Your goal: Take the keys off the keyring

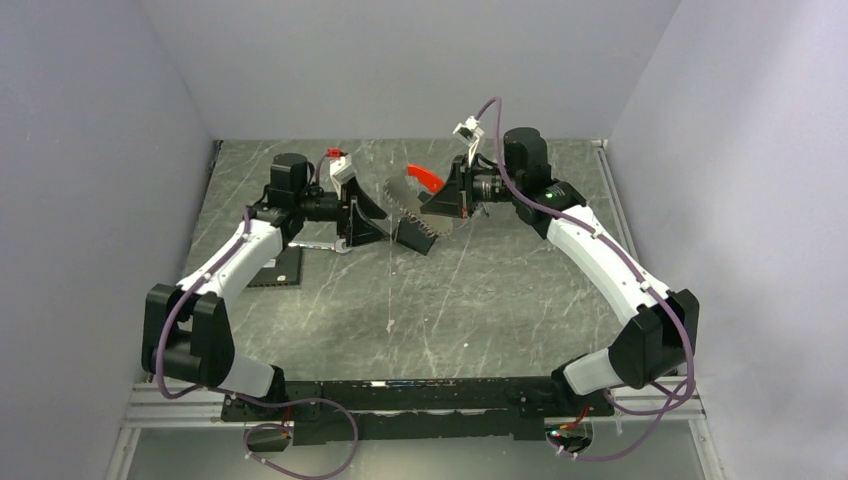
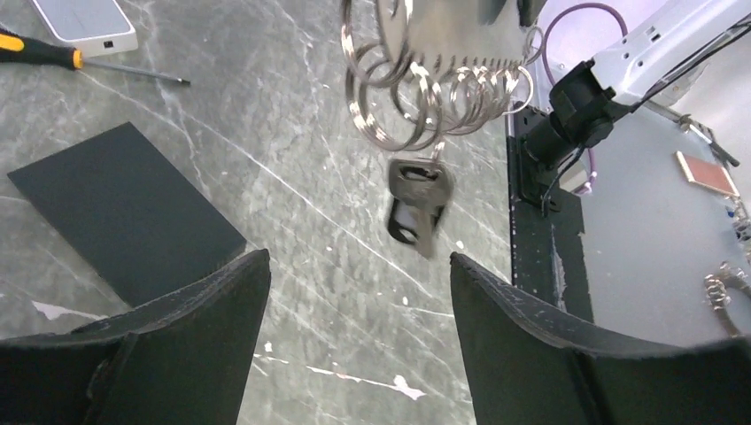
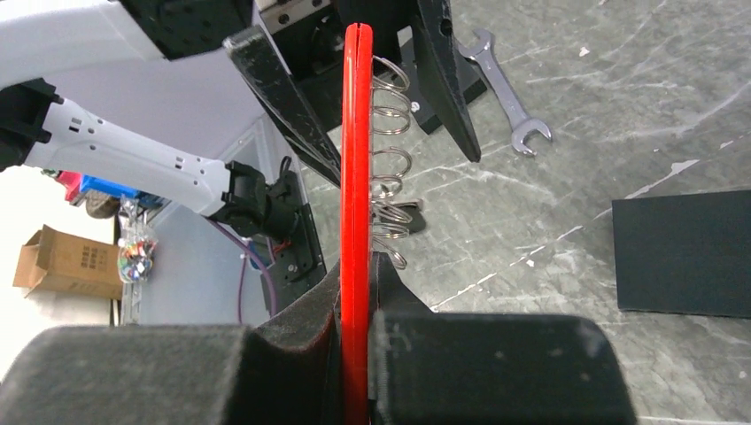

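My right gripper (image 3: 357, 283) is shut on the red band of the keyring (image 3: 356, 133) and holds it edge-on above the table. Several metal split rings (image 2: 434, 88) hang off the keyring's grey part (image 1: 405, 195). One small grey key (image 2: 418, 199) dangles from a ring; its lower end looks dark, and I cannot tell whether a second key lies behind it. My left gripper (image 2: 359, 258) is open just below the key, touching nothing. Its fingers (image 3: 274, 88) stop short of the keyring. From above, the left gripper (image 1: 392, 225) faces the right gripper (image 1: 455, 195).
A black mat (image 2: 124, 208) lies in the middle of the marble table (image 1: 460, 300). A yellow-and-black screwdriver (image 2: 53, 55) and a small white box (image 2: 84, 22) lie beyond it. A silver wrench (image 3: 505, 88) rests near the left arm.
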